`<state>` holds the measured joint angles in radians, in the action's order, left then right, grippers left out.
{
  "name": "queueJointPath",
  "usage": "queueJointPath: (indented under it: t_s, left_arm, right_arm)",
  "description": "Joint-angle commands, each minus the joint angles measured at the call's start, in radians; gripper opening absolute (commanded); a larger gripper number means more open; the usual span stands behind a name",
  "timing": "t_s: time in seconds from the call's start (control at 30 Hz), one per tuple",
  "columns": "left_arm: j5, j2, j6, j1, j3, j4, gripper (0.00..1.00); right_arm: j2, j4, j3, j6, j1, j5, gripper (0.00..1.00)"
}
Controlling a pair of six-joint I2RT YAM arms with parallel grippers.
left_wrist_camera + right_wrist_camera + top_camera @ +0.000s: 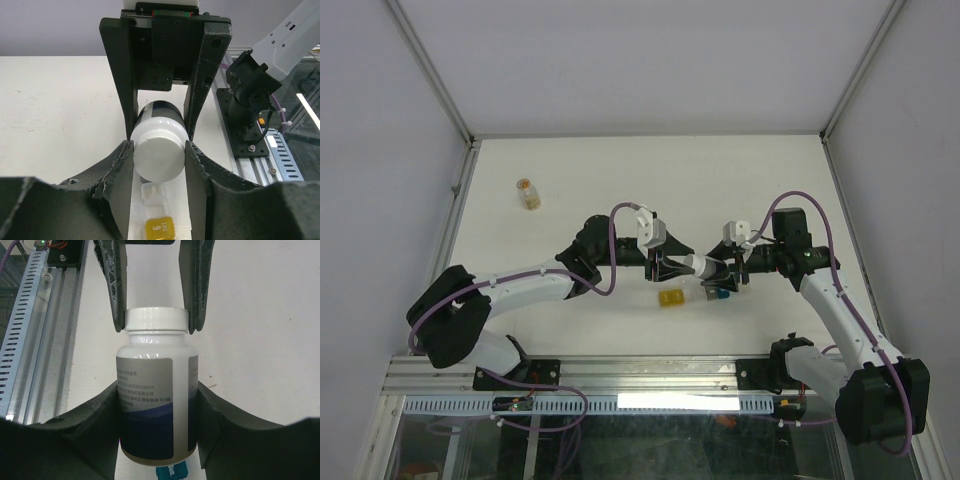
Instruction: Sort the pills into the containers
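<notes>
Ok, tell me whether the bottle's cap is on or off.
On: the white cap sits flush on the bottle, pinched between the left fingers.

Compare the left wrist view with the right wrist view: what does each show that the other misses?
Left wrist only: the yellow compartment and a clear compartment, both seen below the bottle.
Right wrist only: the bottle's printed label and a teal-blue compartment past its base.
Both: the white-capped bottle, with the left gripper clamped on its cap and the right gripper around its body.
</notes>
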<state>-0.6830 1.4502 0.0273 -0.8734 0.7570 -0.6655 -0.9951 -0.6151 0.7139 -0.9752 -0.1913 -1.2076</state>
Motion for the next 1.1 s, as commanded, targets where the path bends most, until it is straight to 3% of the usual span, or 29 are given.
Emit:
queueJointPath:
  t_s: [0.0,0.13,0.33,0.53,0.63,0.77,0.93,1.07]
  left_arm:
    - [-0.006,-0.004,-0.080,-0.002,0.035,-0.009,0.18]
    - [0.078,-0.014,-0.273,-0.003,0.051,0.023,0.01]
    - [0.366,-0.074,-0.615,-0.016,0.064,0.150,0.00]
    - [0.522,-0.096,-0.693,-0.067,0.124,0.289,0.00]
    - [0.514,-0.113,-0.705,-0.067,0.130,0.285,0.40]
    - [0.486,-0.150,-0.675,-0.067,0.099,0.194,0.70]
    - [0.538,-0.220,-0.533,-0.067,0.033,0.106,0.94]
    - [0.485,-0.295,-0.285,-0.063,-0.056,-0.002,0.99]
  right_arm:
    - [0.006,0.021,0.019,-0.016,-0.002,-0.054,0.00]
    - [0.006,0.022,0.019,-0.016,-0.002,-0.050,0.00]
    - [0.000,0.024,0.021,-0.014,-0.002,-0.040,0.00]
    - [0.000,0.026,0.021,-0.010,-0.003,-0.036,0.00]
    - [0.001,0.026,0.020,-0.010,-0.002,-0.035,0.00]
    - [0.003,0.026,0.021,-0.009,-0.002,-0.038,0.00]
    - [0.004,0.025,0.021,-0.010,-0.002,-0.042,0.00]
    - [0.004,0.024,0.021,-0.011,-0.002,-0.044,0.00]
